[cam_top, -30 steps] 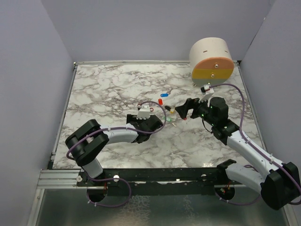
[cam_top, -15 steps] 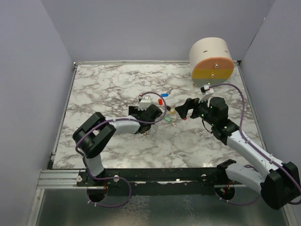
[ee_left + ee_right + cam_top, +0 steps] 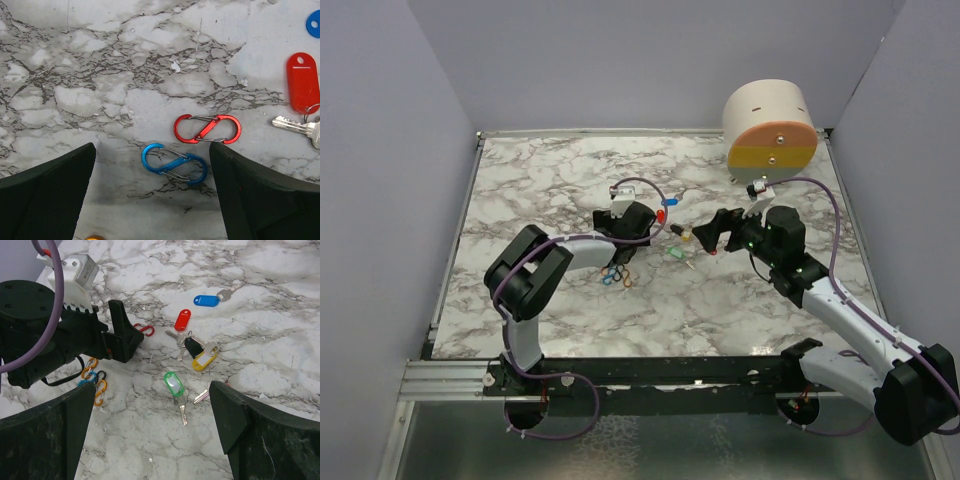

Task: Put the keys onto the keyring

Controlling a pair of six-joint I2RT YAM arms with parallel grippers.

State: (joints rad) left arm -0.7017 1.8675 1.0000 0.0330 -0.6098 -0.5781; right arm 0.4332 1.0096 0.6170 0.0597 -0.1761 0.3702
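The keys lie loose on the marble: a green-tagged key (image 3: 174,384), a yellow-tagged one (image 3: 203,360), a red-tagged one (image 3: 182,319) and a blue-tagged one (image 3: 206,300). The keyring shows as a bunch of orange, blue and black clips (image 3: 95,382) (image 3: 617,277), with a separate red clip (image 3: 207,129) and blue clip (image 3: 174,164) lying flat. My left gripper (image 3: 152,146) hovers open over those two clips, touching neither. My right gripper (image 3: 152,387) is open above the green-tagged key with nothing between its fingers. From above, the left gripper (image 3: 642,236) faces the right gripper (image 3: 713,232) across the keys.
A round cream and orange-yellow container (image 3: 770,125) stands at the back right corner. Grey walls close in the marble table (image 3: 540,180) on three sides. The left arm's purple cable (image 3: 52,270) loops in the right wrist view.
My left gripper has moved toward the back of the table, uncovering the clip bunch that it hid before. The right arm has not moved.
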